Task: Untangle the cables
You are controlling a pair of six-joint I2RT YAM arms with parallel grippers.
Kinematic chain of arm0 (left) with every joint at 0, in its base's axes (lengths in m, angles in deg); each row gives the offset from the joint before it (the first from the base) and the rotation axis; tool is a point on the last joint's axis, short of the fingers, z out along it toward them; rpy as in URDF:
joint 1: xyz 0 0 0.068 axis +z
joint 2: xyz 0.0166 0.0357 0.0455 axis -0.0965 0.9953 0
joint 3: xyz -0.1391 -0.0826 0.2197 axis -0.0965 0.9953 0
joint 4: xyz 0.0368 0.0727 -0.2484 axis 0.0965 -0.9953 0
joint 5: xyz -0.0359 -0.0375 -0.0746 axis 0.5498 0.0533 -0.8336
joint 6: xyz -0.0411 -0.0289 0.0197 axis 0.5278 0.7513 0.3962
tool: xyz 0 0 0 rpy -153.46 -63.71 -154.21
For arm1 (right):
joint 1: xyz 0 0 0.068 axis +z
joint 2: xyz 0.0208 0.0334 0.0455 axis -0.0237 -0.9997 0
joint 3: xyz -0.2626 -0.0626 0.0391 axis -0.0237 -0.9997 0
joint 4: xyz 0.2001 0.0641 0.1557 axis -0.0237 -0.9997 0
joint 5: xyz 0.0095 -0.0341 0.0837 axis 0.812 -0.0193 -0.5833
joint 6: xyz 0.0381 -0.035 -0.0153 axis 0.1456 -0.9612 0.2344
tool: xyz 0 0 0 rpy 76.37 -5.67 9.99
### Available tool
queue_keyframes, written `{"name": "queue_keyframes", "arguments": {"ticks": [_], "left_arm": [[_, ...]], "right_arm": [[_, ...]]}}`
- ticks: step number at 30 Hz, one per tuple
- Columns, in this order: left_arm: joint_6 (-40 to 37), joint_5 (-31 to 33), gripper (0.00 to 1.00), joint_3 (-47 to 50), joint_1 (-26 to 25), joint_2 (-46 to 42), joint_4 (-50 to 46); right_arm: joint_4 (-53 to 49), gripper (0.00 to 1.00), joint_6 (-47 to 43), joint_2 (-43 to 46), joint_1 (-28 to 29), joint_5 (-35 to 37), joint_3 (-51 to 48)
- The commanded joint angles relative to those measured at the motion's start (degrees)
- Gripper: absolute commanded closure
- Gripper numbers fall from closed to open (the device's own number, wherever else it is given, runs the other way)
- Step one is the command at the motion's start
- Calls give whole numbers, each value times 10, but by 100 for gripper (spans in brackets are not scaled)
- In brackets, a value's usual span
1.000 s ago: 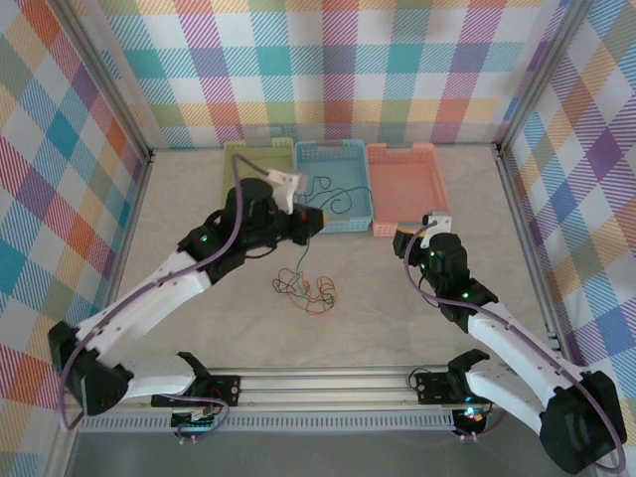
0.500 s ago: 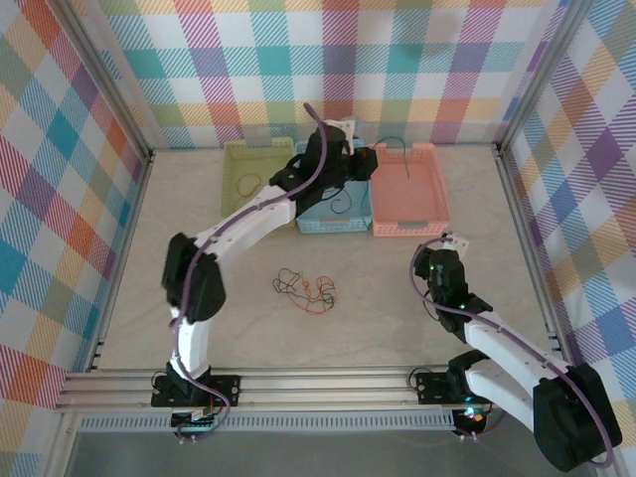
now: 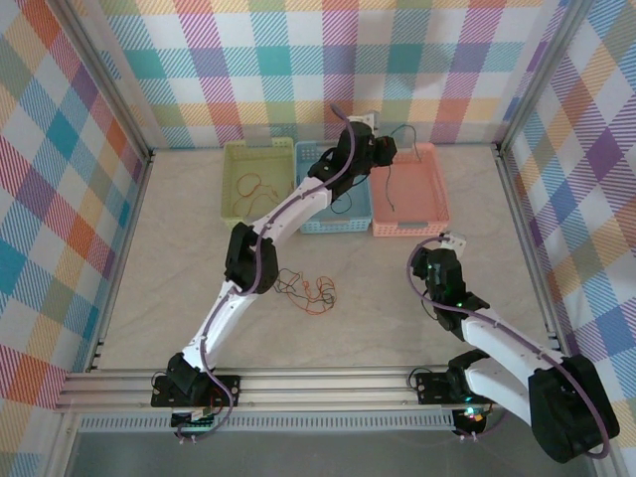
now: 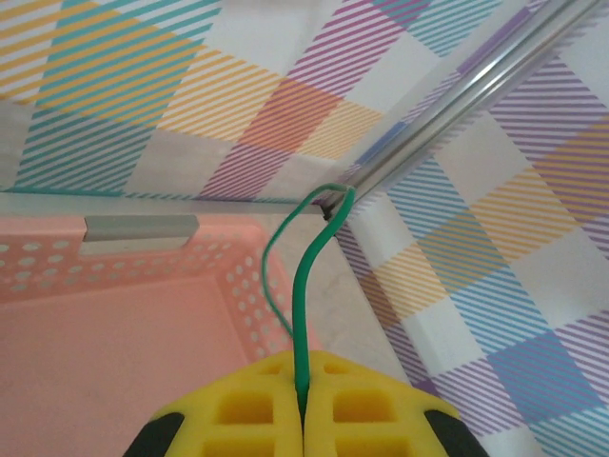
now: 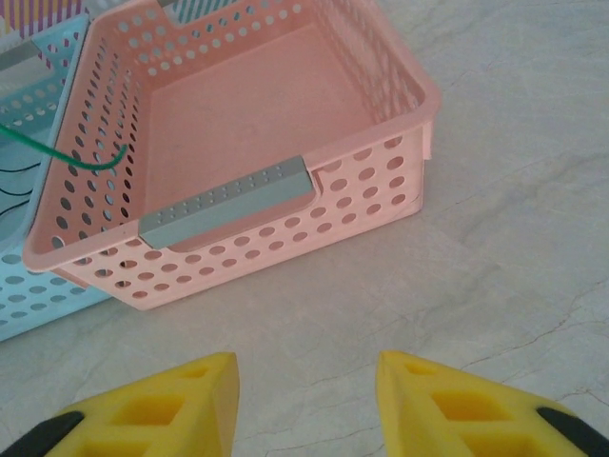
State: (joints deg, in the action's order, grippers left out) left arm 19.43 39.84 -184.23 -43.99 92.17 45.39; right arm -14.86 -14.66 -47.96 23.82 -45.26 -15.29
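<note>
Left wrist: left pincer (image 4: 303,400) clamps green cable (image 4: 304,286) over pink basket (image 4: 114,343); right pincer (image 5: 306,373) apart.

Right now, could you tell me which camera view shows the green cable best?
The left wrist view: the green cable rises close up from the shut left gripper. The top external view shows a thin strand above the pink basket; the right wrist view catches one end.
</note>
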Motion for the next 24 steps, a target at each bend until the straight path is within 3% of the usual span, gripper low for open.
{"name": "queue_keyframes", "arguments": {"ticks": [1, 3, 5, 13, 19, 24], "left_arm": [[15, 7, 100, -35, 4, 33, -1], [27, 24, 99, -34, 2, 46, -5], [25, 22, 80, -38, -1, 64, 7], [-9, 5, 44, -53, -5, 65, -45], [-66, 17, 41, -27, 1, -21, -158], [-99, 43, 41, 153, 8, -188, -126]], "right_arm": [[21, 58, -10, -12, -2, -12, 18], [21, 58, -11, -20, -2, -18, 23], [18, 59, -14, -26, -2, -22, 27], [15, 58, -17, -36, -2, -28, 33], [15, 58, -18, -43, -2, -34, 38], [15, 57, -19, -46, -2, -39, 39]]}}
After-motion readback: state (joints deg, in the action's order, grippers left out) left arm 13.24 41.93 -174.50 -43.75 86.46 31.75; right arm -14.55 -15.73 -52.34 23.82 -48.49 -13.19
